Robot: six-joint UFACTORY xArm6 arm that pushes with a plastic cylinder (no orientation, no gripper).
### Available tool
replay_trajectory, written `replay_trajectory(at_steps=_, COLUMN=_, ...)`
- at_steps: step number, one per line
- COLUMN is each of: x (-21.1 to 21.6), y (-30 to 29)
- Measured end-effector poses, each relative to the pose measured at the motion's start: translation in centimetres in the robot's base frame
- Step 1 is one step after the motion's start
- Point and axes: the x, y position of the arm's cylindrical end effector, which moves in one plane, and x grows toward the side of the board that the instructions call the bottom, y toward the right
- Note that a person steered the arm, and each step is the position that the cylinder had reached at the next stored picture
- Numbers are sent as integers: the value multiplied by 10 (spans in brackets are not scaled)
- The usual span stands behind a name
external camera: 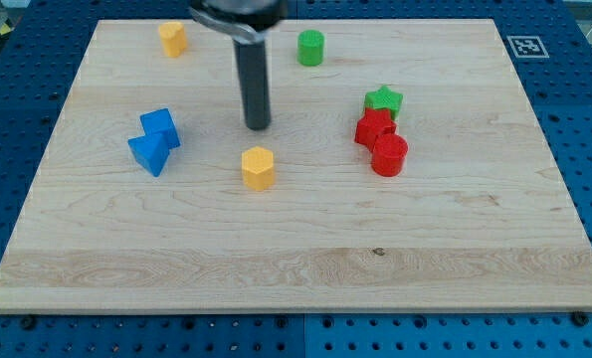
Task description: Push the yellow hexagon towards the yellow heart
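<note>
The yellow hexagon (259,167) stands near the middle of the wooden board (296,268). The yellow heart (173,39) sits near the view's top left of the board. My tip (259,125) is a short way above the hexagon in the view, apart from it, with a small gap between them. The dark rod rises from the tip towards the view's top.
Two blue blocks (154,141) touch each other at the view's left. A green cylinder (311,47) is at the top centre. A green star (383,100), a red star (374,128) and a red cylinder (389,155) cluster at the right.
</note>
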Motion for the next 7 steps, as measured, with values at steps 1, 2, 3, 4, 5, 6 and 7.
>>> replay_trajectory(at_steps=1, x=34, y=49)
replay_trajectory(at_steps=2, x=79, y=75)
replay_trajectory(at_steps=3, x=102, y=74)
replay_trajectory(at_steps=4, x=91, y=27)
replay_trajectory(at_steps=5, x=89, y=11)
replay_trajectory(at_steps=6, x=84, y=-10)
replay_trajectory(at_steps=7, x=61, y=-27)
